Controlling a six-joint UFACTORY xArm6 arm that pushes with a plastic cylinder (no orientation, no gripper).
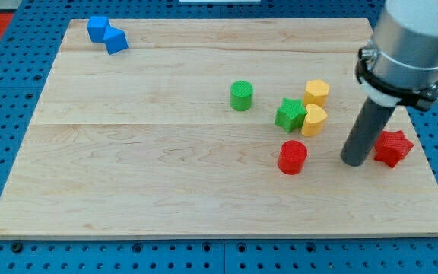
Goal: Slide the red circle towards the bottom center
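red circle block (293, 157) seen lower right of centre on wooden board (166, 175), below green star (289, 114). my tip (353, 162), a bare rod w/ no jaws, sits apart at its right, beside red star-ish block (392, 148). risk: off-centre contact sends circle sideways.

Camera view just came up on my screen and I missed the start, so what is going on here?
A robot arm with a rod is pushing blocks on a wooden board. My tip stands apart from the red circle, to its right in the view, close beside a red star-like block. The red circle sits right of centre in the lower half, not yet at bottom centre. Just above it cluster a green star and two yellow blocks; a green cylinder stands further left, and two blue blocks at top left.
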